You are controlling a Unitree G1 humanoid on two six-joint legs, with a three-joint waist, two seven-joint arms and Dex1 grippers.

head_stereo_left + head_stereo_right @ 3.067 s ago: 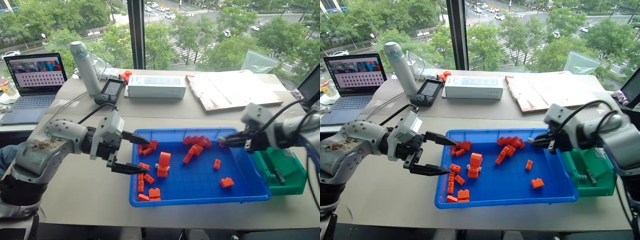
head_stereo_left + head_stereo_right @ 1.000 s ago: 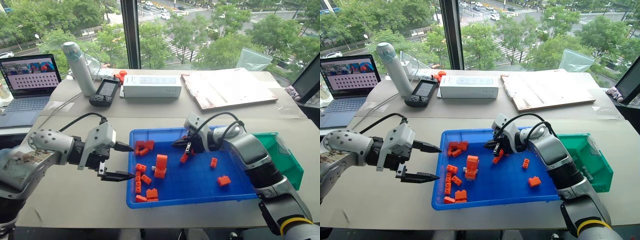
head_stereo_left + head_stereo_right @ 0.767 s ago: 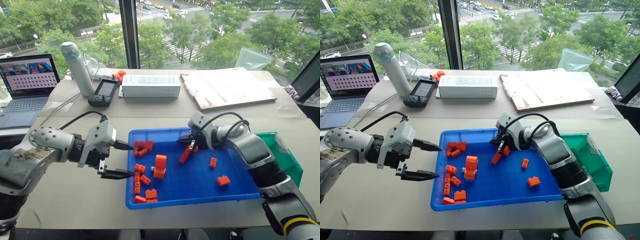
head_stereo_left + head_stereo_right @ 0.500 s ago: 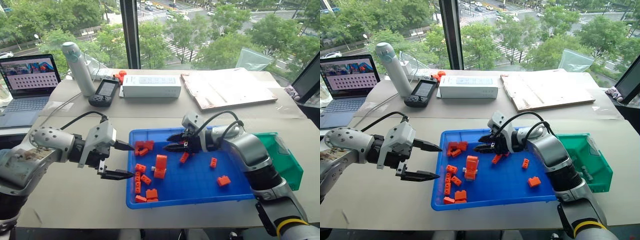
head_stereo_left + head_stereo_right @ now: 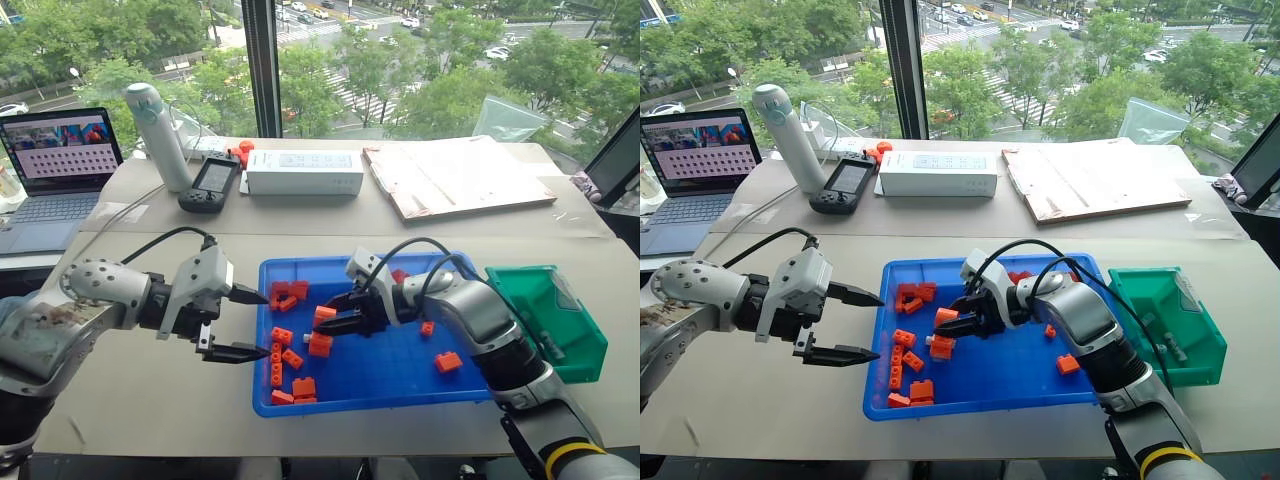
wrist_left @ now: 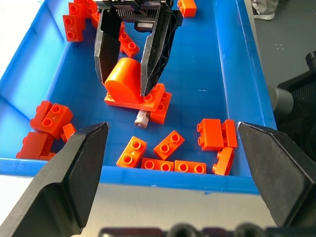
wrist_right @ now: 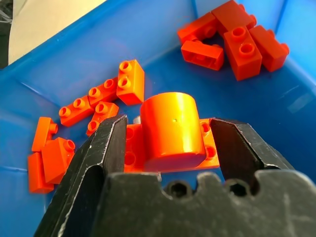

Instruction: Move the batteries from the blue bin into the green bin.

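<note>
The blue bin [image 5: 390, 362] sits mid-table with loose orange bricks in it. One battery [image 6: 141, 118], a small silvery cylinder, pokes out from under an orange rounded block [image 5: 322, 330] on a flat orange base. My right gripper [image 5: 328, 318] is low inside the bin, open, its fingers [image 7: 106, 148] standing on either side of that block with a narrow gap on each side. Just outside the bin's left rim, my left gripper [image 5: 266, 324] hangs open and holds nothing. The green bin [image 5: 552, 318] stands against the blue bin's right end, with a couple of thin small things on its floor.
Orange bricks [image 5: 289, 293] lie clustered along the blue bin's left side, and single ones [image 5: 447, 361] lie to the right. At the back of the table are a laptop [image 5: 60, 160], a white bottle [image 5: 160, 135], a handheld controller [image 5: 210, 180], a white box [image 5: 305, 172] and a cardboard sheet [image 5: 455, 180].
My right gripper has opened and moved left across the blue bin, from the bricks at the back to the orange rounded block. The left arm has moved only a little.
</note>
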